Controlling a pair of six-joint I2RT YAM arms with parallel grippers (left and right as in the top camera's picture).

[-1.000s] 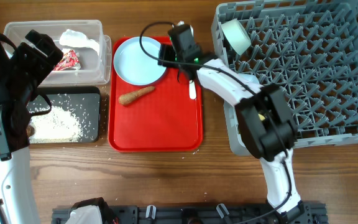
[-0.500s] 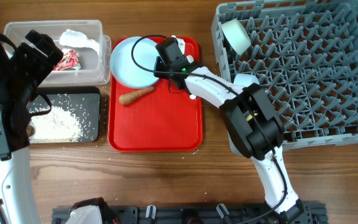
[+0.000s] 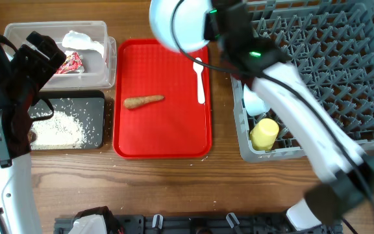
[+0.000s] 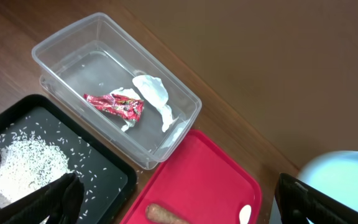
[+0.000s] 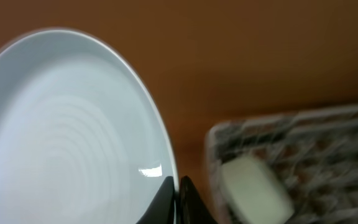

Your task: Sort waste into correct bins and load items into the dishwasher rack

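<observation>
Pale blue plate (image 5: 67, 130) extended toward 10 o'clock from the right gripper (image 5: 178, 194), which clamped its rim; left gripper (image 4: 179, 200) stood open.

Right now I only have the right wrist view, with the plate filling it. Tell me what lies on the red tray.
Observer: The carrot-shaped piece and the white spoon, lying apart on the red tray.
Operator: Say where my plate hangs.
Observer: Seen from overhead, the plate in the right gripper covers the tray's far right corner.
Operator: Give me the left gripper.
Observer: The left gripper is open and empty, beside the black bin holding rice.
</observation>
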